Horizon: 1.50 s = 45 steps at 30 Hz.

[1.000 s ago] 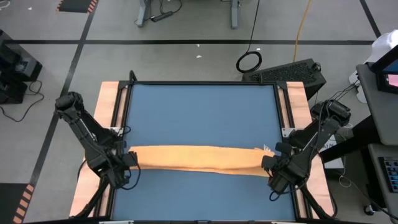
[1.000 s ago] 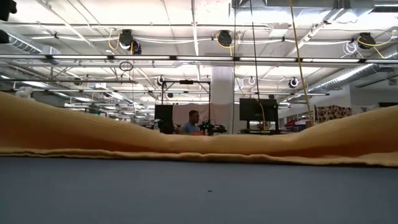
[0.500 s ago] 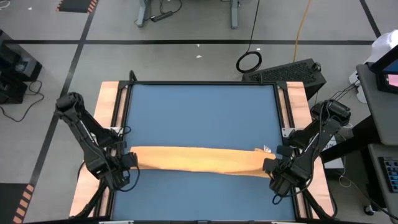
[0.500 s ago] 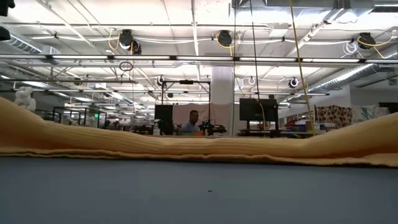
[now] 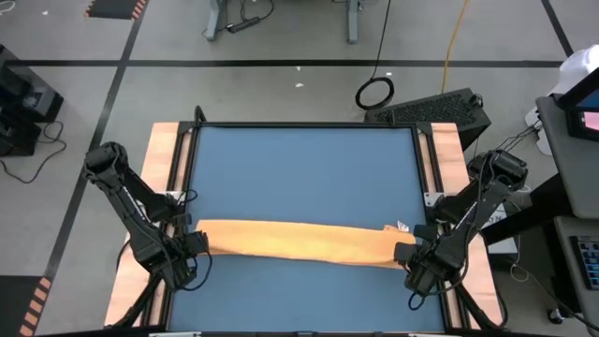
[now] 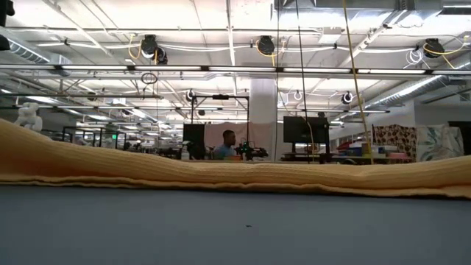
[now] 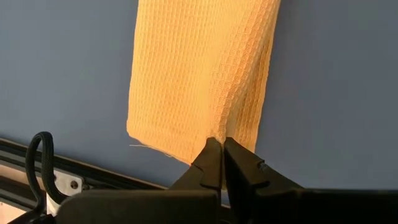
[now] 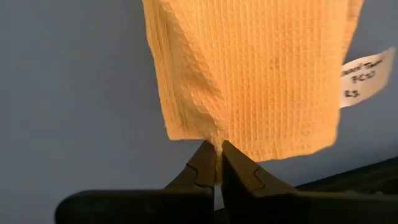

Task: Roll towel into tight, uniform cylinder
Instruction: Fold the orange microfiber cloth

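Towel [image 5: 298,242] lies as flat folded band across tabletop [image 5: 304,168], near middle. Left pincer [image 7: 221,163] clenched on one end, right pincer [image 8: 216,163] on other. No cylinder yet; tight rolling remains.

You see the towel [image 7: 199,74] as soft orange-yellow cloth in a rough waffle weave, with a papery white tag [image 8: 367,78]. The desk [image 5: 299,168] has a matt, smooth blue top and pale wooden side rails [image 5: 164,159].
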### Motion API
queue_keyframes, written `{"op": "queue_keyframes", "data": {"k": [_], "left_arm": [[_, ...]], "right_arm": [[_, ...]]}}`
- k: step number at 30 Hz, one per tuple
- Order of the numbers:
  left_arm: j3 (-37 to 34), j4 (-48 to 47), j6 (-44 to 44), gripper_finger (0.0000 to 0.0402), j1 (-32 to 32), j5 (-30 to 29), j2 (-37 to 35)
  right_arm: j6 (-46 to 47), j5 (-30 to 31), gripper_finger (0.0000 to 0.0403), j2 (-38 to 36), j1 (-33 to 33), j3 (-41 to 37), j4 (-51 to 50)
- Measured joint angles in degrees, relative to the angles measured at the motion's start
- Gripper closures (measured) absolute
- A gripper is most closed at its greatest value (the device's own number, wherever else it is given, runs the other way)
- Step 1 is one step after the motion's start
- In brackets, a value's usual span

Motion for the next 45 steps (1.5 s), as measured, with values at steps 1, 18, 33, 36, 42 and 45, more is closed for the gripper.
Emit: {"op": "queue_keyframes", "data": {"k": [1,18,33,36,42,45], "left_arm": [[0.0,0.0,0.0,0.0392,0.0,0.0,0.0],[0.0,0.0,-0.1,0.0388,0.0,0.0,0.0],[0.0,0.1,-0.2,0.0322,0.0,1.0,0.0],[0.0,0.0,-0.4,0.0288,0.0,1.6,0.0],[0.1,0.2,-1.5,0.0246,0.0,6.3,0.0],[1.1,1.0,-1.5,0.0243,0.0,5.6,0.0]], "right_arm": [[0.2,0.0,0.0403,0.0,0.0,-0.7,0.9],[-1.0,0.4,0.0387,0.0,0.0,-3.3,7.0],[0.4,-0.6,0.0263,0.0,0.0,-3.3,7.6],[0.5,-1.0,0.0246,-0.1,0.0,-3.3,8.3],[0.1,-1.0,0.0229,-2.3,0.0,-2.2,10.0],[0.7,-1.0,0.0231,-4.5,0.0,-1.6,10.3]]}}
